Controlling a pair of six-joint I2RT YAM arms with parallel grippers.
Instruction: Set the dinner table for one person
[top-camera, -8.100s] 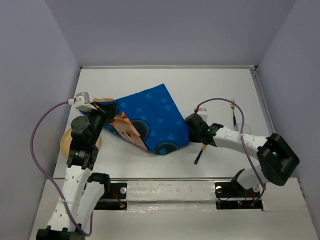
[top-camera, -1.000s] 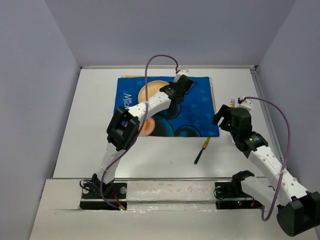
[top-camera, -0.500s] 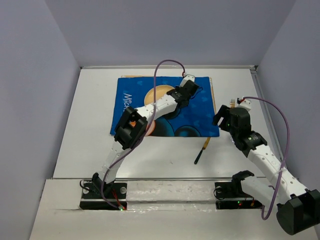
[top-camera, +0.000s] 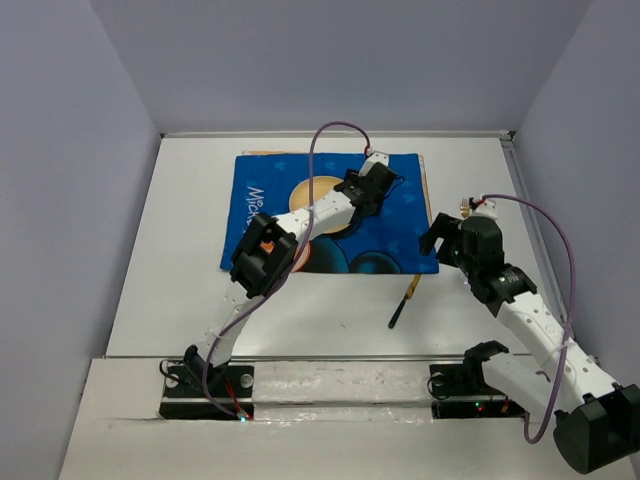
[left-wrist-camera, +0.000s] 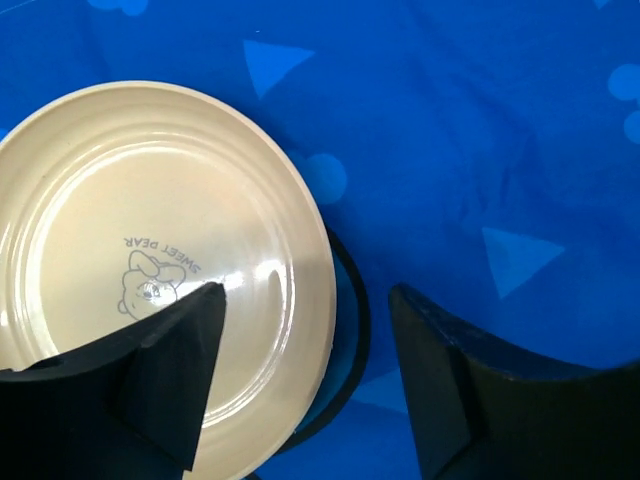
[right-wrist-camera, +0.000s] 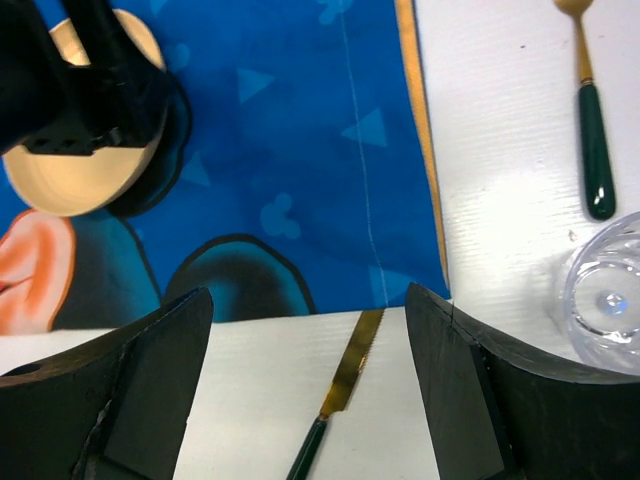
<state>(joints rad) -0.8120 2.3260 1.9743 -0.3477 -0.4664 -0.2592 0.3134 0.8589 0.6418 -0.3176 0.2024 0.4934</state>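
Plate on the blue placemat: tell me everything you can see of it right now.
The plate is round, cream and glossy, with rings inside its rim and a bear drawing lettered SWEET DEAR at the centre. It lies flat and empty on the blue placemat, partly over a black printed ring. The left gripper hangs open over its edge; contact unclear.

The left arm is stretched far forward and slants to the right. Its left gripper points down, jaws spread apart with nothing between them. The right arm is bent at the elbow, and the right gripper faces down, jaws wide and empty.
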